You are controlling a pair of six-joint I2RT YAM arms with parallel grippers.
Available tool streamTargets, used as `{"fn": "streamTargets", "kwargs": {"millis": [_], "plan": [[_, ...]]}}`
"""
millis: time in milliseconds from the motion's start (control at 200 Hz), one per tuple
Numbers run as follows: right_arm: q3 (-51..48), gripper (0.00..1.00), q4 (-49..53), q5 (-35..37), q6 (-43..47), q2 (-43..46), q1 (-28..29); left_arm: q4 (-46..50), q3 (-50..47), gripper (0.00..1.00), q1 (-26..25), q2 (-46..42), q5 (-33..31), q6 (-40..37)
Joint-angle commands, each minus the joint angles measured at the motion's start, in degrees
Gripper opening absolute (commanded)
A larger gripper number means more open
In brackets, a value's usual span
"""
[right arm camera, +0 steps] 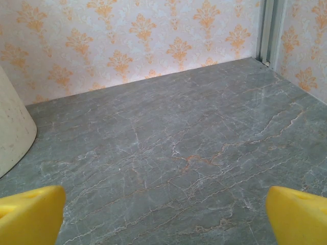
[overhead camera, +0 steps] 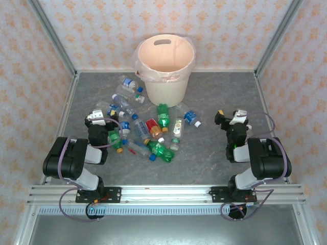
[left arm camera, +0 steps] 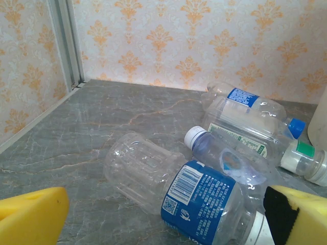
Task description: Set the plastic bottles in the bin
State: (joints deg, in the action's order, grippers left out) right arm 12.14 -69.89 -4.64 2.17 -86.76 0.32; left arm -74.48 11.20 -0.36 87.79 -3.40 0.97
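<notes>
Clear, round bottle [left arm camera: 145, 173] before the left gripper [left arm camera: 163, 218], jaws wide, may roll or squirt free when squeezed; right gripper [right arm camera: 163, 217] gapes empty too.

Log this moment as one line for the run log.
left gripper: open, facing blue-label bottle | right gripper: open, facing bare table | plastic bottles: lying on table | bin: upright, looks empty

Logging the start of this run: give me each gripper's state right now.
Left gripper: open, holding nothing.
Right gripper: open, holding nothing.
</notes>
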Motion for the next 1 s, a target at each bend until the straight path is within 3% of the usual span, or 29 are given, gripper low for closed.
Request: {"fn": "streamTargets", "kwargs": {"millis": [0,996], "plan": [[1.2,1.00,-0.4,1.1,-0.1,-0.3,0.2,-3.0,-0.1,1.00,-0.1,0.1,0.8,-0.8],[1.4,1.00,-0.2,1.1,-0.2,-0.3,0.2,-0.9,1.2,1.00,0.1,0.1,-0.2,-0.1]]}}
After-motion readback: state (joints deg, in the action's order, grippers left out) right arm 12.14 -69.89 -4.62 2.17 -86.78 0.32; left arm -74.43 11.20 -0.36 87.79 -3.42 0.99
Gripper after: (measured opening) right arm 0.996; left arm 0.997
